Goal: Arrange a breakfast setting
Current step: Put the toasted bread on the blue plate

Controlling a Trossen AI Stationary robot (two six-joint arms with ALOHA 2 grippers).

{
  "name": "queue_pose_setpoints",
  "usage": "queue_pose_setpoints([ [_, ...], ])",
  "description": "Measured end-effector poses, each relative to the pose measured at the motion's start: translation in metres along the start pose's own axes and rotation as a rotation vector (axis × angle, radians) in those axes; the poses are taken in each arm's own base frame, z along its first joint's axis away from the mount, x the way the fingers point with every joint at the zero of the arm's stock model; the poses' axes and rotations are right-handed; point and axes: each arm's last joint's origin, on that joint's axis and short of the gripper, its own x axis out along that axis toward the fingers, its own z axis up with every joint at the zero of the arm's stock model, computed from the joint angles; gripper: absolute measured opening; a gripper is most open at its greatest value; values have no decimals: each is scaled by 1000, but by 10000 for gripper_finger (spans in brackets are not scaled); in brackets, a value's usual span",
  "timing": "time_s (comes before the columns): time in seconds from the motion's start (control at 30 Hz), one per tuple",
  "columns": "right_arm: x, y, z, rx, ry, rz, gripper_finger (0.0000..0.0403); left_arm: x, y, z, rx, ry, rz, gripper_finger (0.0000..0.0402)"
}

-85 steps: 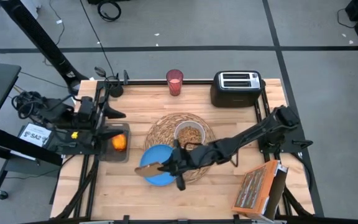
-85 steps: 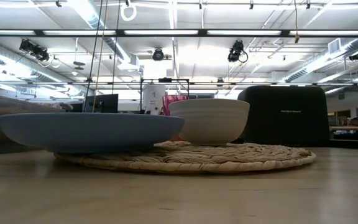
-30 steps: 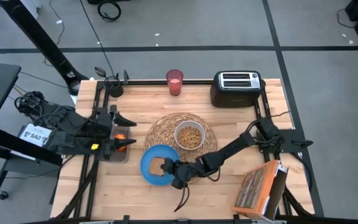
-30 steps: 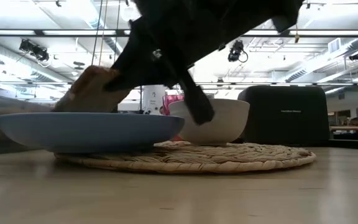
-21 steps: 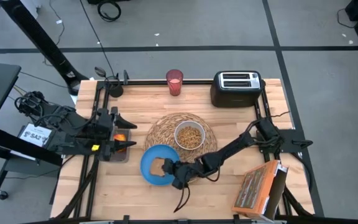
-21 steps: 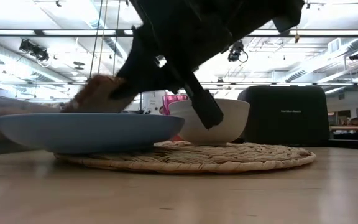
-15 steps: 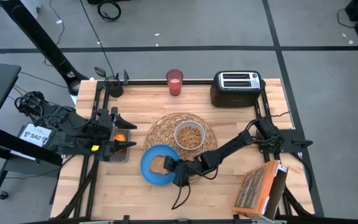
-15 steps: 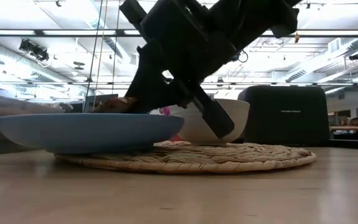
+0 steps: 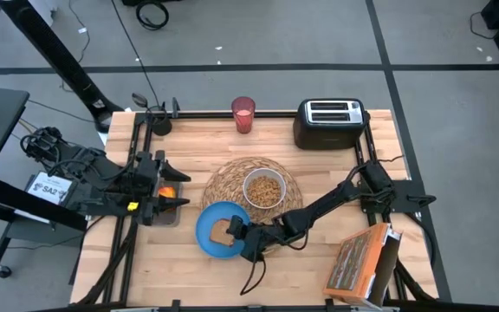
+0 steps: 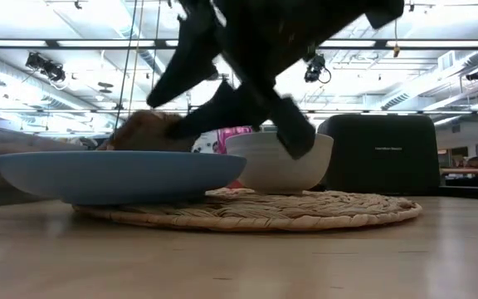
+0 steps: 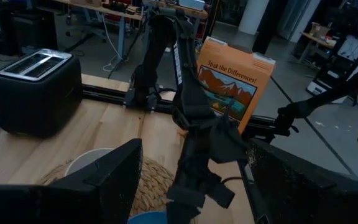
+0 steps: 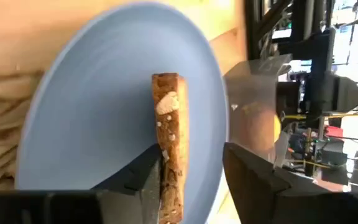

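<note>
Wooden table [image 9: 180,260], seen from above, contents listed left to right. Left gripper [image 9: 170,185]: at the table's left edge over a clear tray [image 9: 165,214], fingers spread, an orange fruit [image 9: 169,192] showing between them. Plate [image 9: 207,240]: blue, front centre, its rear edge overlapping the placemat [image 9: 229,174]. Toast [image 9: 222,231]: tilted up over the plate; in the right wrist view it sits between the parted fingers, one finger touching its side, the other apart. Right gripper [image 9: 237,236]: low over the plate's right rim, jaws spread and not pinching, arm reaching in from the right edge. Bowl [image 9: 264,188]: white, filled with cereal, on the placemat at centre. Cup [image 9: 243,114]: pink, at the rear edge, well apart from the setting. Toaster [image 9: 329,122]: black, rear right corner. Cereal box [image 9: 359,264]: orange, front right corner.
</note>
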Motion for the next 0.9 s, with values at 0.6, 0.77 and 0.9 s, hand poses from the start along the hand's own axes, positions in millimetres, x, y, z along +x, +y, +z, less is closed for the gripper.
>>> queue_pose_setpoints([
  [0.6,-5,-18,-24,303,-121,178,188,-12,-2,24,-125,-68,-36,293],
  [0.77,-3,-21,-30,376,-143,206,188,-12,-1,22,-157,-45,-27,293],
  [0.9,-13,-27,-31,433,-158,244,188,-12,3,10,-220,70,18,293],
])
